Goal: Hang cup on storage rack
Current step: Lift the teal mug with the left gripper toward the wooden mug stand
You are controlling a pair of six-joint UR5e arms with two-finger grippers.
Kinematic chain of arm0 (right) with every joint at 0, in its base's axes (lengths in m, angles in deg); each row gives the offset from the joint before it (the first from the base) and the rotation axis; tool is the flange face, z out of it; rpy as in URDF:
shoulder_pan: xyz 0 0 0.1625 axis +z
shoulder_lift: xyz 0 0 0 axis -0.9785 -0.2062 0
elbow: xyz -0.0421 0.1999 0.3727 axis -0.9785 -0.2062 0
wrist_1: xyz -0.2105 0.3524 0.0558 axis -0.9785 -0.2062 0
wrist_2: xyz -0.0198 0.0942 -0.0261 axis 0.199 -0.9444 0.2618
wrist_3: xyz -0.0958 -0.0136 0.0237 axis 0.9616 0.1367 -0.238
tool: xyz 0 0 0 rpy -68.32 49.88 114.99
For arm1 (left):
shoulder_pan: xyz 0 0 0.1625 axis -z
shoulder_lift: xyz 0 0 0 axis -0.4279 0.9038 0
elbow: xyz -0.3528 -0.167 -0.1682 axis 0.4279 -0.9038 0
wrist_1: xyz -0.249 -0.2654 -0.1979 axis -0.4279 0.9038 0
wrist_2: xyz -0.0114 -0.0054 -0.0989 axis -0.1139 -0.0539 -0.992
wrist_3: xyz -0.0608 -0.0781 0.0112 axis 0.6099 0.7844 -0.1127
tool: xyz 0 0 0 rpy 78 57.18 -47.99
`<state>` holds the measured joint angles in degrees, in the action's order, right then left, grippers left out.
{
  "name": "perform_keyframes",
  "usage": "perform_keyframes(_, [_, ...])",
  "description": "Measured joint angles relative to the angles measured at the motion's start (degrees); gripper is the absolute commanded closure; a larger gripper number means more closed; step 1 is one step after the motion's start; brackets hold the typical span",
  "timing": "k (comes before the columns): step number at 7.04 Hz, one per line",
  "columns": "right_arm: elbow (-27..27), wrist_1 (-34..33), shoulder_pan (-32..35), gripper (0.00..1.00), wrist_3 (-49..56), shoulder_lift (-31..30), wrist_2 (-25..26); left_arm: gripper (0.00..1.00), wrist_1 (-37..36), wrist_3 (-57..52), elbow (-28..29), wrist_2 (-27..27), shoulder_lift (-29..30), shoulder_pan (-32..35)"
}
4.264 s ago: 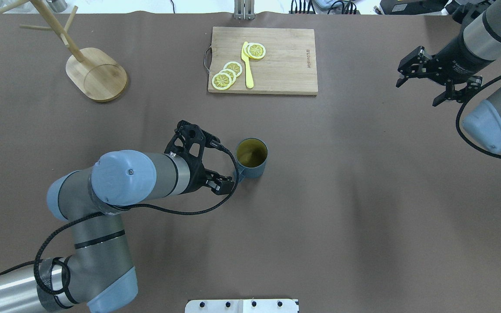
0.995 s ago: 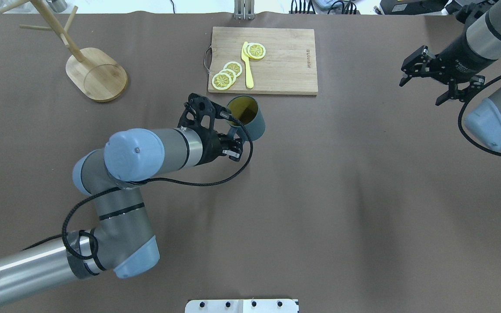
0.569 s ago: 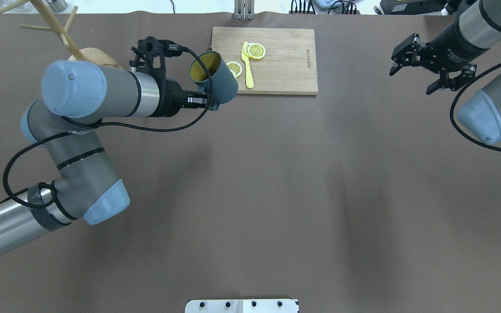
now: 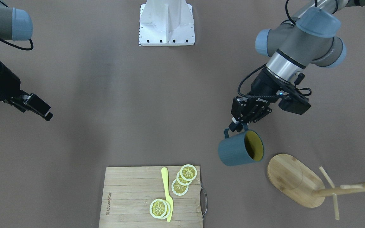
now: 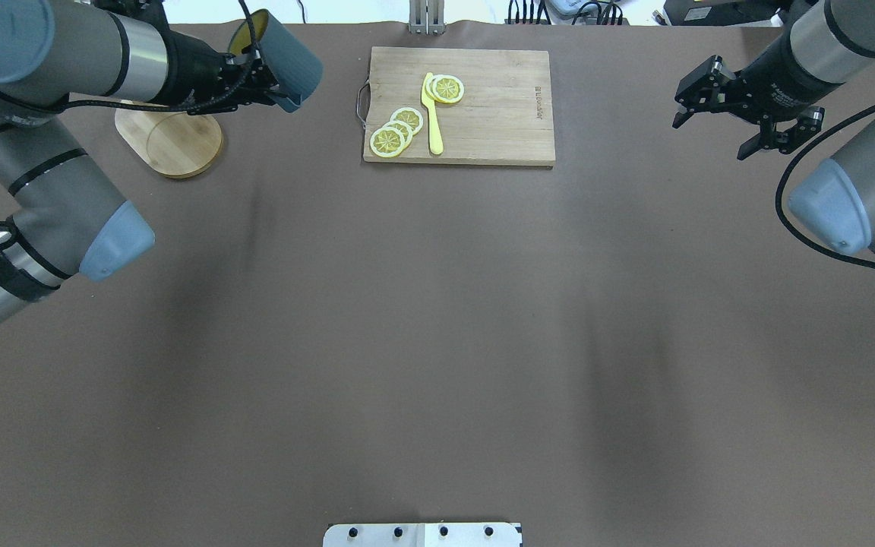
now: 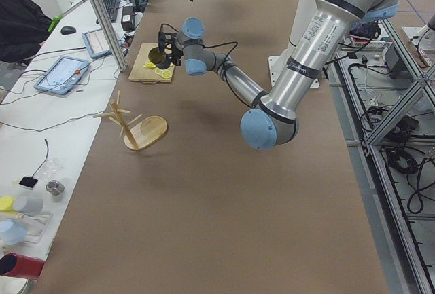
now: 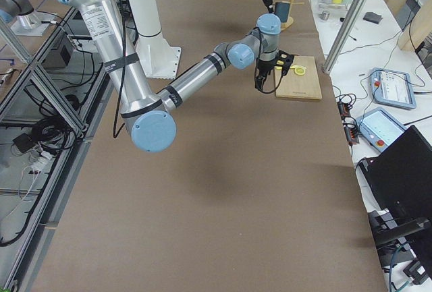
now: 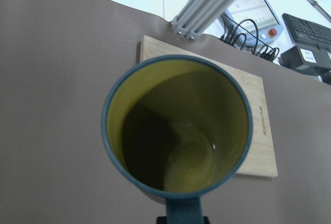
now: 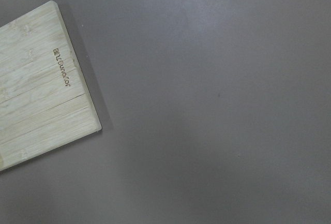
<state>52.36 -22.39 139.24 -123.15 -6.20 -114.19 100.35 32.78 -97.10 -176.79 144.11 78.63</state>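
Lower right of the front-facing view: cup (image 4: 238, 152), airborne, tipped sideways, handle (image 4: 227, 133) pinched by left gripper (image 4: 238, 126), near base of storage rack (image 4: 291, 179); carry step apparently in hand; next move likely requires threading handle over an angled peg (image 4: 327, 177).

Brown table (image 5: 437, 342): storage rack (image 5: 172, 138), cutting board (image 5: 498, 106)

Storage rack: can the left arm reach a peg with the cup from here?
Probably yes. The left end effector holds the cup by its handle, lifted and tipped sideways, just beside the storage rack, with nothing between them. The grip on the handle may crowd the loop.
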Motion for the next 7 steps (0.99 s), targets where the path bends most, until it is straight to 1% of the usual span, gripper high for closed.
perform_keyframes(2, [0.15, -0.06, -0.69, 0.0, -0.07, 0.82, 1.2, 1.0, 18.74, 12.95, 10.33, -0.19, 1.51, 2.4])
perform_keyframes(3, [0.18, -0.08, -0.97, 0.0, -0.09, 1.17, 1.94, 1.0, 26.17, 17.81, 14.19, 0.02, 2.03, 3.11])
perform_keyframes(4, [0.22, -0.08, -1.3, 0.0, -0.26, 1.45, 2.53, 1.0, 32.24, 22.85, 16.61, 1.27, 2.19, 3.85])
perform_keyframes(7, [0.35, -0.09, -2.12, 0.0, -0.88, 2.04, 3.79, 1.0, 51.7, 41.4, 23.66, 11.2, 1.77, 4.35])
